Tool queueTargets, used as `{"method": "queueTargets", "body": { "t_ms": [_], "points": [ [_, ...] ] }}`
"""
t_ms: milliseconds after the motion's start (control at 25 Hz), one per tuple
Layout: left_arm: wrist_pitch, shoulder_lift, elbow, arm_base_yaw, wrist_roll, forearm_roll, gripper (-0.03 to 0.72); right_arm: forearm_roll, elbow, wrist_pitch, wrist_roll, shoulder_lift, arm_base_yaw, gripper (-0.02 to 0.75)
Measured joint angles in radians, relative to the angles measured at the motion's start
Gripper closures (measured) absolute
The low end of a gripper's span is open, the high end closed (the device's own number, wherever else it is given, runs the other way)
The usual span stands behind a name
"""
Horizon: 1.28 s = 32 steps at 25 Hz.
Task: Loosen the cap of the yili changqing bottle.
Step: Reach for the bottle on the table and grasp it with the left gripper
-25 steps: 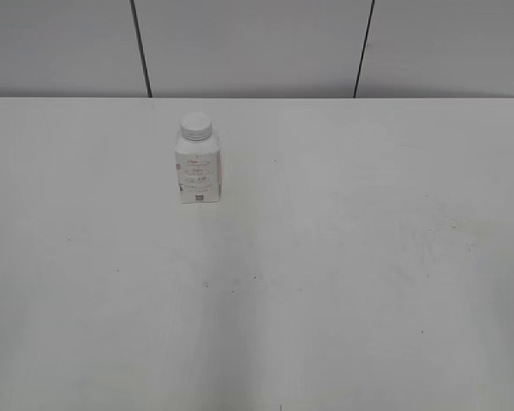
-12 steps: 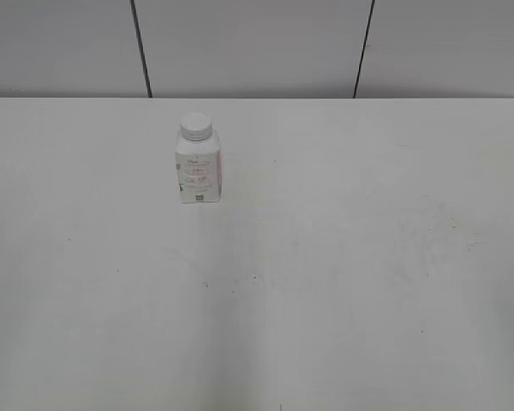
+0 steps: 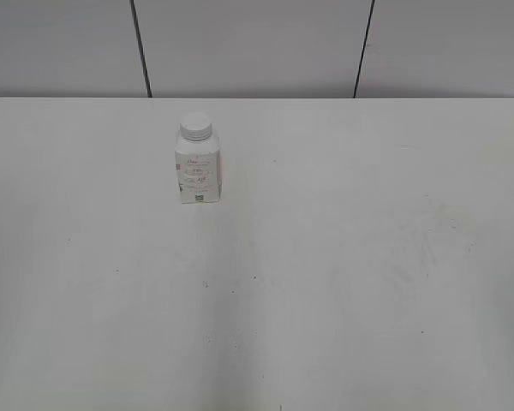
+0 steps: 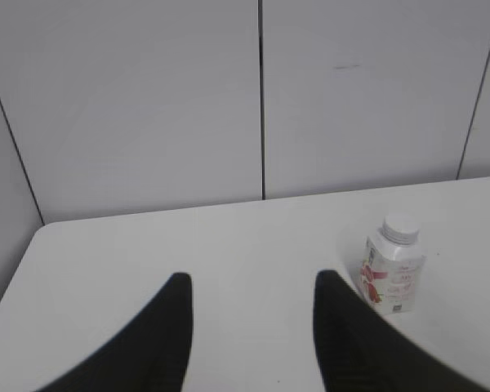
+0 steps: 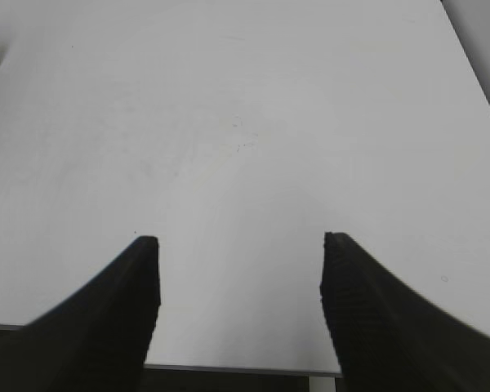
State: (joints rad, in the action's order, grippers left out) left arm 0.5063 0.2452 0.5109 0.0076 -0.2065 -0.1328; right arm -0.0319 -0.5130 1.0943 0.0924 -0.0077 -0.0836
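Note:
The small white yili changqing bottle (image 3: 198,169) stands upright on the white table, left of centre and towards the back, with its white cap (image 3: 195,126) on top. It also shows in the left wrist view (image 4: 390,272), with the cap (image 4: 401,228), just right of my left gripper (image 4: 253,282). That gripper is open and empty, its black fingers apart, well short of the bottle. My right gripper (image 5: 238,242) is open and empty over the table's near edge. Neither gripper shows in the exterior view.
The white table (image 3: 325,257) ends at a grey panelled wall (image 3: 257,43) behind. The left wrist view shows the table's rounded left corner (image 4: 45,233). The right wrist view shows its front edge (image 5: 237,369) and right edge (image 5: 474,73).

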Motion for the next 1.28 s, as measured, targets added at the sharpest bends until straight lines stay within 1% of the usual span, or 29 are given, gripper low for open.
{"method": "queueTargets", "body": {
  "t_ms": [120,240,320,400,480,560,760,840,1040,1160,1240,1280],
  "points": [
    [-0.189,0.059,-0.088,-0.043,0.000,0.001,0.375,0.000,0.000,-0.001,0.000,0.000,0.000,0.243],
    [-0.384,0.123,-0.173,-0.098,0.000,0.039,0.375,0.000,0.000,-0.001,0.000,0.000,0.000,0.243],
    [-0.481,0.172,-0.214,-0.131,0.000,0.065,0.375,0.000,0.000,-0.001,0.000,0.000,0.000,0.243],
    [-0.542,0.235,-0.237,-0.160,0.000,0.090,0.375,0.000,0.000,-0.001,0.000,0.000,0.000,0.243],
    [-0.578,0.301,-0.240,-0.182,0.005,0.150,0.375,0.000,0.000,-0.001,0.000,0.000,0.000,0.243],
    [-0.634,0.380,-0.240,-0.199,0.042,0.210,0.375,0.000,0.000,-0.001,0.000,0.000,0.000,0.243],
    [-0.859,0.615,-0.241,-0.203,0.271,0.429,0.375,0.000,0.000,-0.001,0.000,0.000,0.000,0.243],
    [-0.974,0.753,-0.242,-0.203,0.331,0.496,0.375,0.000,0.000,-0.001,0.000,0.000,0.000,0.243],
    [-1.231,1.027,-0.242,-0.203,0.372,0.666,0.375,0.000,0.000,-0.001,0.000,0.000,0.000,0.243],
    [-1.369,1.178,-0.241,-0.200,0.373,0.736,0.375,0.000,0.000,-0.001,0.000,0.000,0.000,0.243],
    [-1.460,1.273,-0.230,-0.182,0.375,0.790,0.375,0.000,0.000,-0.001,0.000,0.000,0.000,0.243],
    [-1.488,1.315,-0.214,-0.165,0.375,0.837,0.375,0.000,0.000,-0.001,0.000,0.000,0.000,0.243]
  ]
}}
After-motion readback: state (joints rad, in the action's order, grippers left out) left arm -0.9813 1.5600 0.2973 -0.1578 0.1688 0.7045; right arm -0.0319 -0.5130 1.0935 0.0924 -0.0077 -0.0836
